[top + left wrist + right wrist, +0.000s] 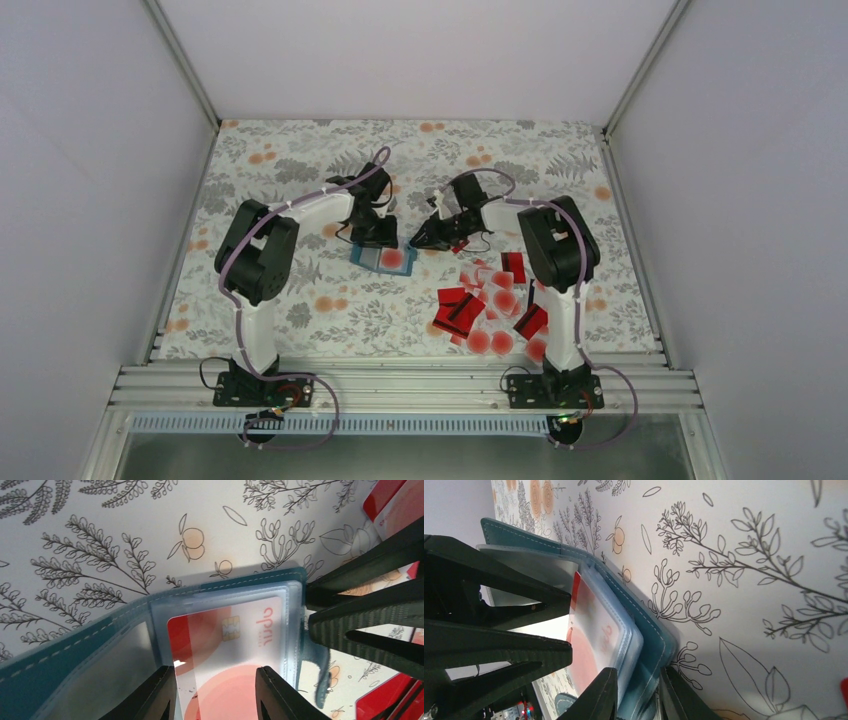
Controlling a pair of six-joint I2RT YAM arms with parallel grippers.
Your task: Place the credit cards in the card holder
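Left fingers (274, 696) over "april" credit card (227, 640) in teal card holder (47, 675)

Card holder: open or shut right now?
Open. In the left wrist view the card holder lies spread, its clear inner sleeves exposed, a red-dot card in one. The right gripper pinches its edge.

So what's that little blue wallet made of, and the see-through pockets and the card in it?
The card holder looks like teal leather or faux leather: matte, with a stitched seam along its edge. Its pockets look like soft clear plastic, glossy and catching glare. The card inside seems stiff plastic, pale with red print and a small metallic chip.
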